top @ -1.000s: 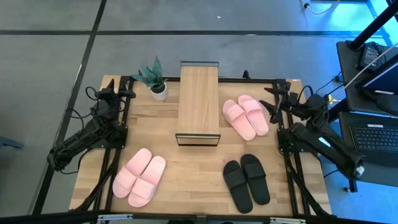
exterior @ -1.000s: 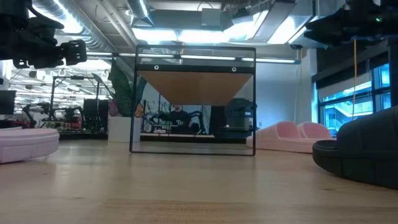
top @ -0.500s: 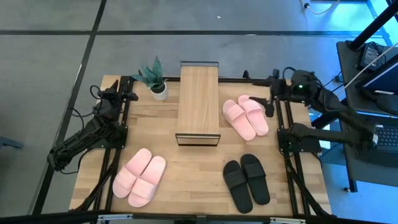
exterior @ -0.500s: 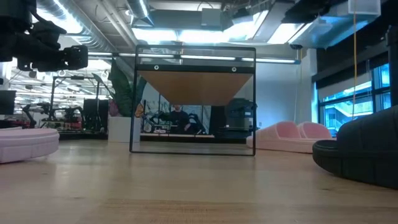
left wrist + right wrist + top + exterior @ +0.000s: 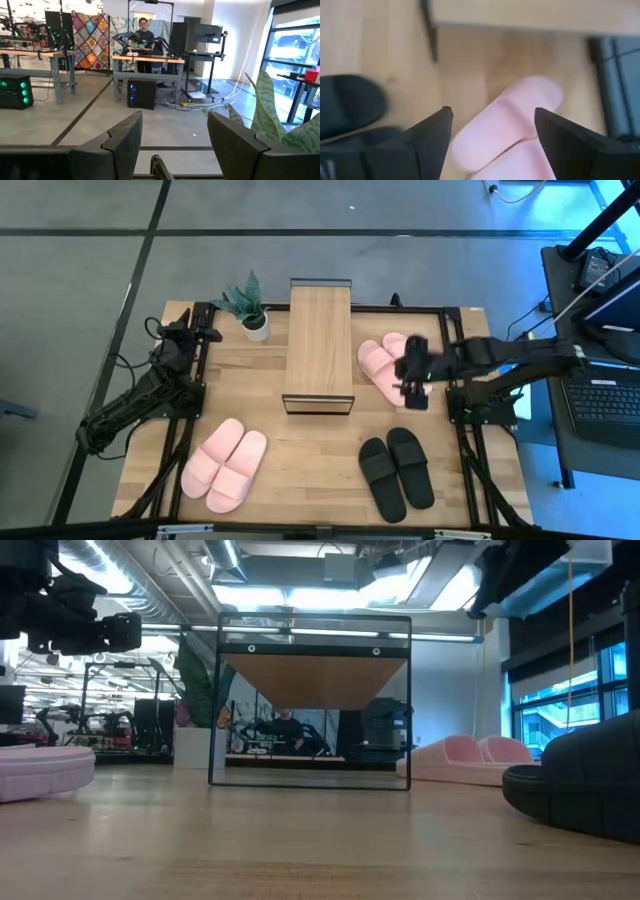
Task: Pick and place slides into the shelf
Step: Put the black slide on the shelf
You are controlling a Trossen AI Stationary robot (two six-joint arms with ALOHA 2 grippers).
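Seen from above, black slides [image 5: 397,472] and one pink pair [image 5: 225,464] lie at the near edge of the wooden counter [image 5: 300,460]. Mid-counter, the right claw [image 5: 413,373], fingers apart and empty, hovers over a second pink pair [image 5: 380,368] just right of the shelf [image 5: 319,345]. The left claw [image 5: 207,334], also apart, waits at the far left corner near a potted plant [image 5: 252,308].

You are looking at the shelf [image 5: 319,347], a low rack with a light wood top and thin black frame, standing at the table's middle. One light pink pair of slides [image 5: 390,366] is lying just beside its right side, another pink pair [image 5: 226,463] is resting front left, and the black pair [image 5: 397,472] is sitting front right.
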